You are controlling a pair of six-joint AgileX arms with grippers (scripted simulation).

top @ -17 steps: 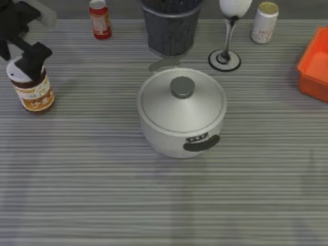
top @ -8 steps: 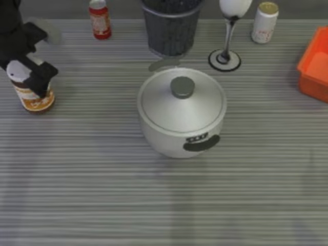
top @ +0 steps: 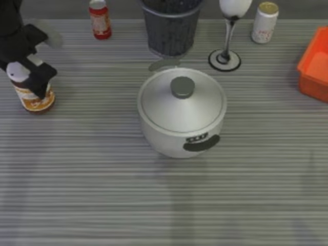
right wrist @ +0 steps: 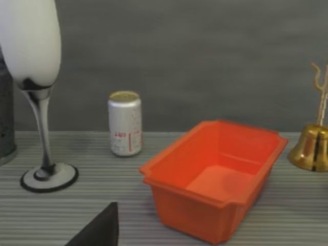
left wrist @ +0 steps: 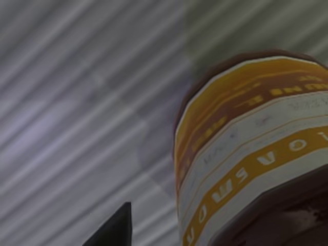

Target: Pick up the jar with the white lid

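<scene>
At the table's left edge, left hand [top: 28, 72] is still open at the jar with the white lid [top: 32, 92].

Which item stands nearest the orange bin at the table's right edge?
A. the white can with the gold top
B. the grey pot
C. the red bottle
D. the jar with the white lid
A: the white can stands closest to the orange bin, also beside it in the right wrist view.

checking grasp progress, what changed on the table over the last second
The left gripper moved toward the near side and slightly right and came down over the jar with the white lid, now covering its top. The jar itself barely shifted. The pot, red bottle and glass stayed put.
</scene>
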